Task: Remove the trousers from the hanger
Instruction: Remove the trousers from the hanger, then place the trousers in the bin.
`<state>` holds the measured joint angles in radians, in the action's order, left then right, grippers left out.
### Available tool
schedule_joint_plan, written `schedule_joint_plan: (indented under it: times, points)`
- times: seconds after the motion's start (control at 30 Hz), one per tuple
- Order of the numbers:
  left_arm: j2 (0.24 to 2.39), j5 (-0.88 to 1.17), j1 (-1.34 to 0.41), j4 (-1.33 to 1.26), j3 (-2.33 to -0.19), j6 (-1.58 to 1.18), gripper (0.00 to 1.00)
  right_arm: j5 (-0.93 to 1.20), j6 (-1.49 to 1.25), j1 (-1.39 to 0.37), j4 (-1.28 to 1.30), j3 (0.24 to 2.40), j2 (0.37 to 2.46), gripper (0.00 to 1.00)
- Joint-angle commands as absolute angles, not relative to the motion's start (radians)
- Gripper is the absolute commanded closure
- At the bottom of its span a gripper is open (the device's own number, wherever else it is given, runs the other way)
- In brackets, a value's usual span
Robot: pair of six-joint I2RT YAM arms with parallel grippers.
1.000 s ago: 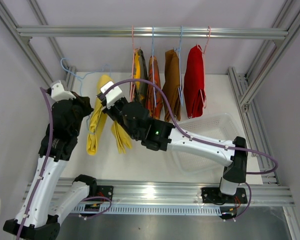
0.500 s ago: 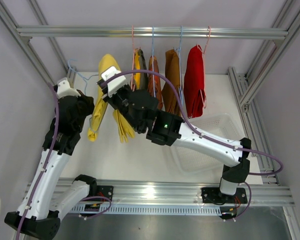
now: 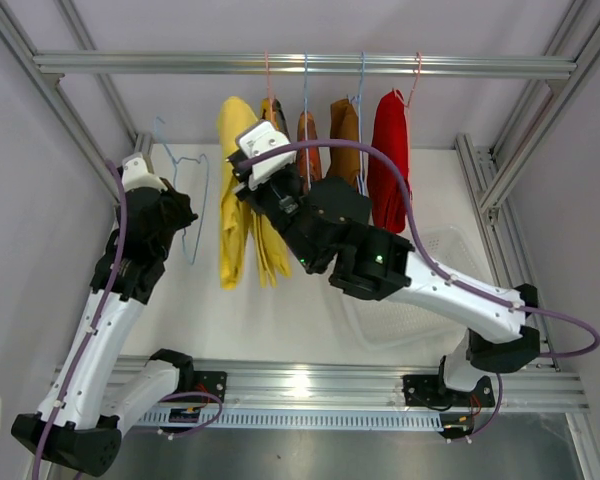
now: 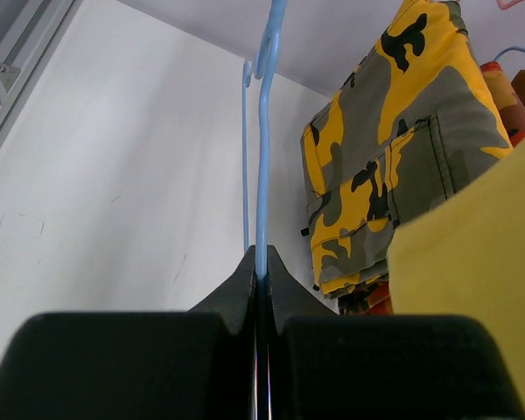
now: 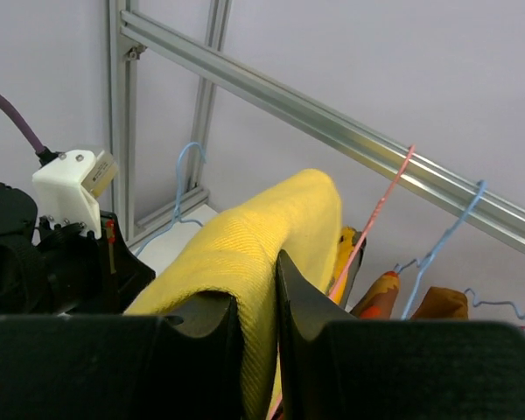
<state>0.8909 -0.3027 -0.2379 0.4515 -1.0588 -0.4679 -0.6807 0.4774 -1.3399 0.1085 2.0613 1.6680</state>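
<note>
desk [image 3: 280, 320]: white, under everything, arms bolted at its near edge
rail [image 3: 180, 64]: metal bar across the back, above the desk
basket [image 3: 442, 245]: white mesh, right side of the desk, partly hidden by the right arm
yellow trousers [image 3: 235, 200]: off the hanger, pinched at the fold by the right pincer, ends hung down clear of the desk, just left of the camouflage trousers [image 4: 394, 149]
other pairs: camouflage, orange-red trousers [image 3: 306, 130], brown trousers [image 3: 344, 125], red trousers [image 3: 388, 160] hung from the rail, left to right
blue hanger [image 3: 190, 200]: off the rail, gripped by the left arm, apart from the yellow pair, to its left
right pincer [image 5: 255, 289]: narrow, clamped on yellow cloth
left pincer [image 4: 259, 267]: closed tight on the blue hanger wire
</note>
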Motion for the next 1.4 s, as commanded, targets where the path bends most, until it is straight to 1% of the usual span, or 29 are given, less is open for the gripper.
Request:
schedule_joint_plan:
  times: [0.0,0.17,0.3,0.4,0.47,0.57,0.73,0.8,0.97,1.1,1.23,1.37]
  points:
    - [0.893,-0.313,-0.233,0.428,-1.066,-0.439,1.00,-0.683,0.511,-1.382,-0.028,2.071,1.516,1.00]
    - [0.900,-0.318,-0.233,0.428,-1.068,-0.436,1.00,-0.730,0.540,-1.469,-0.017,2.019,1.419,1.00]
    - [0.899,-0.328,-0.233,0.430,-1.071,-0.431,1.00,-0.782,0.554,-1.549,-0.003,1.944,1.298,1.00]
    - [0.893,-0.342,-0.233,0.428,-1.068,-0.425,1.00,-0.831,0.561,-1.601,-0.014,1.820,1.203,1.00]
    - [0.891,-0.353,-0.235,0.428,-1.066,-0.422,0.99,-0.859,0.563,-1.617,-0.015,1.775,1.160,1.00]
    - [0.891,-0.359,-0.235,0.428,-1.068,-0.417,1.00,-0.943,0.606,-1.647,-0.035,1.703,1.095,1.00]
    - [0.884,-0.371,-0.235,0.428,-1.071,-0.413,1.00,-1.129,0.741,-1.666,-0.141,1.608,1.065,1.00]
    - [0.881,-0.374,-0.235,0.430,-1.071,-0.410,1.00,-1.161,0.775,-1.667,-0.178,1.560,1.052,1.00]
    - [0.882,-0.376,-0.235,0.428,-1.071,-0.410,1.00,-1.201,0.713,-1.667,-0.173,1.459,0.977,1.00]
    - [0.882,-0.373,-0.235,0.428,-1.071,-0.410,1.00,-1.232,0.631,-1.666,-0.140,1.350,0.862,1.00]
    - [0.882,-0.371,-0.235,0.430,-1.071,-0.410,1.00,-1.287,0.574,-1.663,-0.112,1.238,0.793,1.00]
    - [0.881,-0.371,-0.236,0.428,-1.069,-0.410,1.00,-1.335,0.453,-1.644,-0.007,1.172,0.732,1.00]
